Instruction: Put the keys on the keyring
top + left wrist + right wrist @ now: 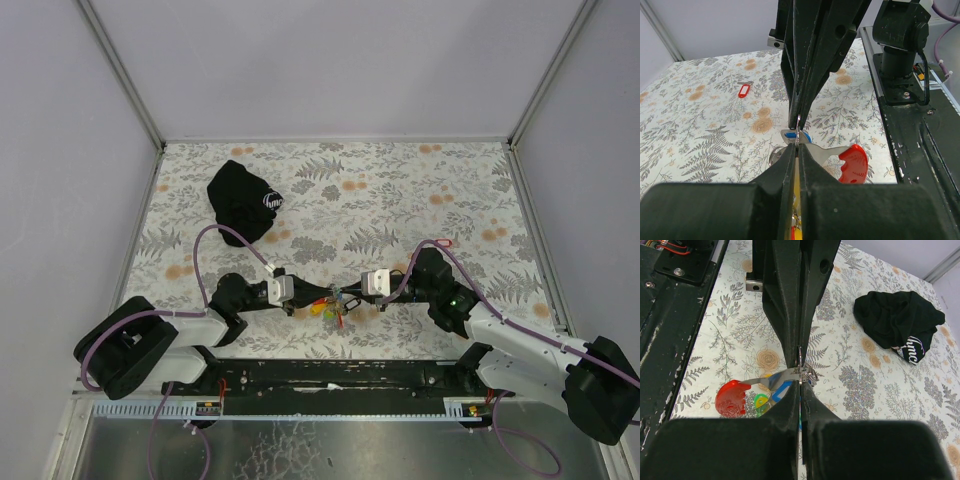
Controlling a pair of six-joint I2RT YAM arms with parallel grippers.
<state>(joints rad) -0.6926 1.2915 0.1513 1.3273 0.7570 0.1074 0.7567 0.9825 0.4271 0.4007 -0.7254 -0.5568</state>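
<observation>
pouch (245, 203) blocks far left; red tag (447, 241) lies mid right; table (380, 190) far centre open.

Both arms are black with white forearm shells: the left arm (190, 330) at 8 o'clock, the right arm (520, 345) at 4 o'clock. Each carries a looping purple cable (205, 235) and a pale grey wrist block (279, 290). The fingers (825, 45) are long, black and tapered.

We see the table (400, 190) dressed in a white cloth printed with grey ferns and orange blossoms. The pouch (243, 200) near its far left corner is black with white lettering. The keys (760, 400) carry red, yellow, green and blue tags. A lone red tag (743, 90) shows too, and the cables (215, 235) are purple.
</observation>
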